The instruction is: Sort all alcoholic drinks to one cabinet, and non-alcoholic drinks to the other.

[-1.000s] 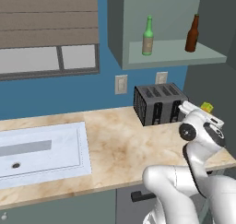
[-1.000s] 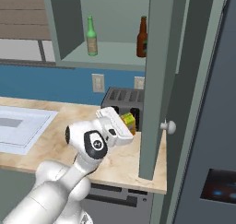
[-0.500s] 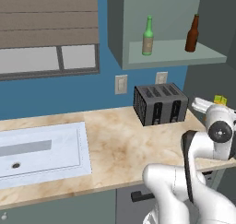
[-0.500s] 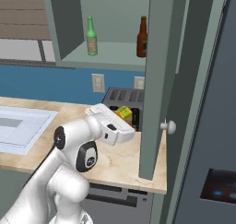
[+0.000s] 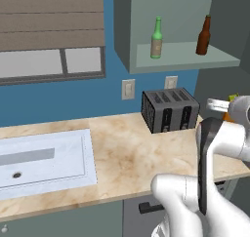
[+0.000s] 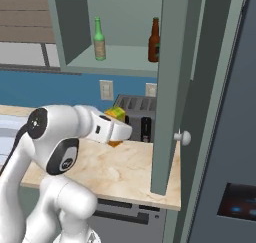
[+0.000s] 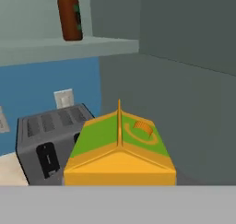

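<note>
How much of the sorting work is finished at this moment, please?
Looks done: the green bottle and brown bottle stand together on the open cabinet's shelf. In hand: the gripper is at the orange carton; grip unclear. Left: placing it in the other cabinet.

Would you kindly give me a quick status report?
Gripper at orange carton, jaws hidden. Green bottle and brown bottle shelved. Open cabinet door and toaster close by.

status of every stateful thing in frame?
Cabinet door: open.
Green bottle: upright on the cabinet shelf.
Brown bottle: upright on the same shelf.
Orange carton: upright, next to the toaster.
Toaster: slots empty.
Gripper: by the carton; jaws hidden.
</note>
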